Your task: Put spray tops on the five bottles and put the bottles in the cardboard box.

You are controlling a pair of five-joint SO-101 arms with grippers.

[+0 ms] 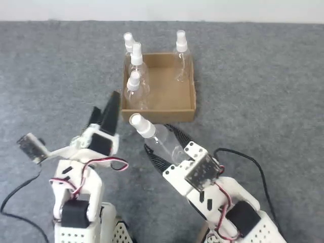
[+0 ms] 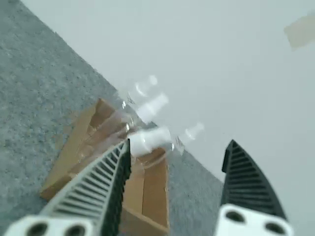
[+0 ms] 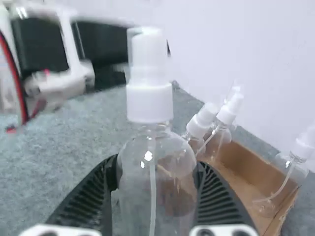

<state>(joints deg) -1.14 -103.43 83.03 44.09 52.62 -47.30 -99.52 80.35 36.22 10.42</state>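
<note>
The clear bottle [image 1: 161, 139] lies at centre frame in the high view, just below the cardboard box [image 1: 194, 96]. Its long axis is tilted, and its white spray top [image 1: 142, 125] points to the upper left. The right gripper [image 1: 164, 145] clamps its body, hiding the base. Four capped bottles [image 1: 135, 87] stand upright in the box. Left of the box, the left gripper [image 1: 105, 108] gapes wide, holding nothing.

bench [image 1: 263, 76]: grey carpet-like cloth, rough, matt | cardboard box [image 1: 166, 95]: brown card, matt | bottle [image 3: 156, 179]: clear glossy plastic | spray top [image 3: 147, 83]: white smooth plastic | left pincer [image 2: 179, 143]: black ribbed matt plastic, white smooth shell
</note>
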